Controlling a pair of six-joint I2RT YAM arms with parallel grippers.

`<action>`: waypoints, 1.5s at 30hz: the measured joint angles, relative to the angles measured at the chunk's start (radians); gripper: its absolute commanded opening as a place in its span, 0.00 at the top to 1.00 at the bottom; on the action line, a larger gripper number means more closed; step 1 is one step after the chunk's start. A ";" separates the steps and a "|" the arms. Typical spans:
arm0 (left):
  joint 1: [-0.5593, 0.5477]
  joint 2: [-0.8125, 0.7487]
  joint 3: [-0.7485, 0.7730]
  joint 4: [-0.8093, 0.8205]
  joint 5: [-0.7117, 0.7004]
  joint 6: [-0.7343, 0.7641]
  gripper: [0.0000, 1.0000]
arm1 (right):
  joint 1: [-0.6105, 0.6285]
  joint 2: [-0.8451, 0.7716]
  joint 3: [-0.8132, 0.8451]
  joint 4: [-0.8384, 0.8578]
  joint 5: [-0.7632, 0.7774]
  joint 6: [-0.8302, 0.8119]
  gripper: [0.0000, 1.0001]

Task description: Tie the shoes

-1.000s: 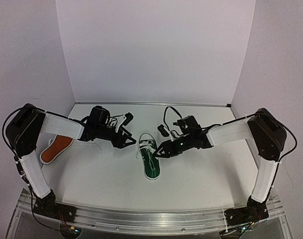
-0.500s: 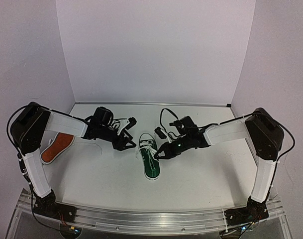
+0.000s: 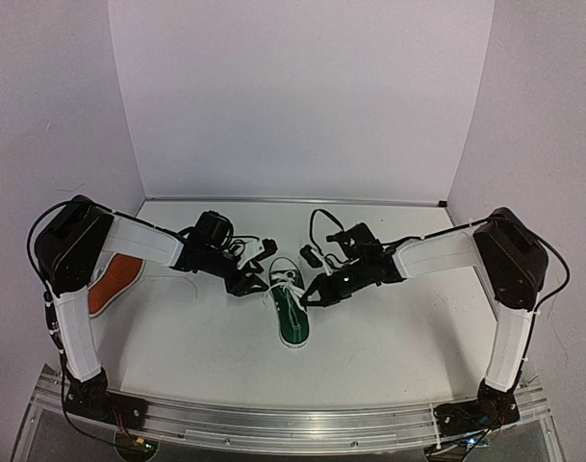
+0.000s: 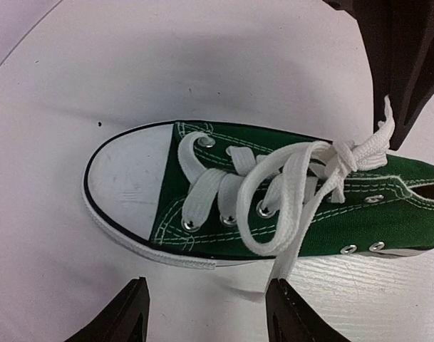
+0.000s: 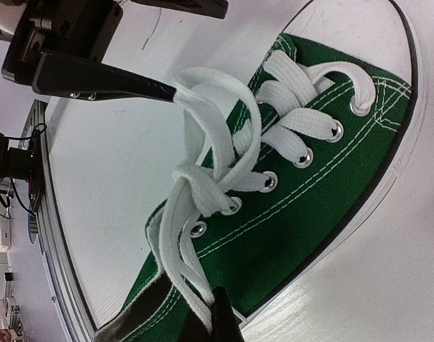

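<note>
Two grippers: your right gripper [image 3: 310, 295] is pinching the white lace [image 5: 202, 192]; left gripper [image 4: 208, 299] is hovering half-open
Green shoe [image 3: 291, 313]: lying mid-table between them
Risk: tugging may be loosening the knot [image 4: 343, 158]; dragging the shoe

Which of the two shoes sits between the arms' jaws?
The green shoe, mid-table, its white lace pinched in the right jaws; the orange shoe lies far left.

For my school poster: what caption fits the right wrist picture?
Right gripper pinches the green shoe's white lace just past a loose knot.
</note>
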 measured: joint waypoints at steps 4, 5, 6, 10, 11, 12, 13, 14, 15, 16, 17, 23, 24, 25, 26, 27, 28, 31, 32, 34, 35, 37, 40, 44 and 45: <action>-0.034 0.018 0.027 -0.009 -0.031 0.030 0.43 | 0.000 0.002 0.000 -0.010 0.008 0.000 1.00; -0.042 0.022 0.034 -0.011 -0.038 0.036 0.43 | 0.000 0.002 0.000 -0.012 0.009 0.000 1.00; -0.049 0.024 0.039 -0.011 -0.043 0.042 0.44 | 0.000 0.002 0.000 -0.013 0.010 0.000 1.00; -0.067 0.024 0.053 -0.015 -0.071 0.064 0.44 | 0.000 0.002 0.000 -0.014 0.012 0.000 1.00; -0.071 0.024 0.055 -0.016 -0.078 0.071 0.44 | 0.000 0.003 0.000 -0.015 0.013 0.000 1.00; -0.075 0.024 0.055 -0.017 -0.086 0.077 0.44 | 0.000 0.003 0.000 -0.015 0.013 0.000 1.00; -0.078 0.024 0.055 -0.018 -0.095 0.083 0.44 | 0.000 0.003 0.000 -0.015 0.013 0.000 1.00; -0.081 0.024 0.055 -0.019 -0.104 0.091 0.44 | 0.000 0.003 0.000 -0.015 0.013 0.000 1.00; -0.085 0.024 0.055 -0.019 -0.115 0.099 0.45 | 0.000 0.003 0.000 -0.015 0.013 0.000 1.00; -0.090 0.024 0.055 -0.018 -0.128 0.106 0.45 | 0.000 0.003 0.000 -0.015 0.013 0.000 1.00; -0.095 0.024 0.055 -0.018 -0.140 0.116 0.47 | 0.000 0.003 0.001 -0.015 0.013 0.000 1.00; -0.129 0.023 0.055 -0.018 -0.218 0.193 0.53 | 0.000 0.003 0.004 -0.015 0.012 0.000 1.00; -0.133 0.021 0.055 -0.018 -0.228 0.205 0.54 | 0.000 0.003 0.005 -0.015 0.012 0.000 1.00; -0.136 0.018 0.055 -0.018 -0.237 0.216 0.55 | 0.000 0.003 0.005 -0.015 0.012 0.000 1.00; -0.139 0.013 0.054 -0.018 -0.246 0.227 0.56 | 0.000 0.003 0.006 -0.015 0.012 0.000 1.00; -0.141 0.007 0.053 -0.017 -0.253 0.237 0.57 | 0.000 0.004 0.007 -0.015 0.012 0.000 1.00; -0.143 0.001 0.053 -0.017 -0.257 0.246 0.59 | 0.000 0.004 0.008 -0.016 0.012 0.000 1.00; -0.143 -0.021 0.052 -0.017 -0.275 0.268 0.61 | 0.000 0.004 0.011 -0.016 0.011 0.000 1.00; -0.143 -0.030 0.050 -0.016 -0.278 0.276 0.62 | 0.000 0.004 0.012 -0.016 0.011 0.000 1.00; -0.143 -0.041 0.049 -0.014 -0.280 0.287 0.62 | 0.000 0.004 0.013 -0.016 0.010 0.000 1.00; -0.143 -0.043 0.049 -0.012 -0.281 0.293 0.62 | 0.000 0.004 0.013 -0.016 0.009 0.000 1.00; -0.143 -0.043 0.050 -0.011 -0.284 0.307 0.62 | 0.000 0.004 0.013 -0.016 0.009 0.000 1.00; -0.144 -0.043 0.050 -0.017 -0.286 0.320 0.62 | 0.000 0.009 0.015 -0.016 0.009 0.000 1.00; -0.145 -0.042 0.050 -0.021 -0.286 0.335 0.64 | 0.000 0.014 0.015 -0.016 0.009 0.000 1.00; -0.145 -0.040 0.052 -0.022 -0.286 0.337 0.64 | 0.000 0.015 0.015 -0.016 0.009 0.000 1.00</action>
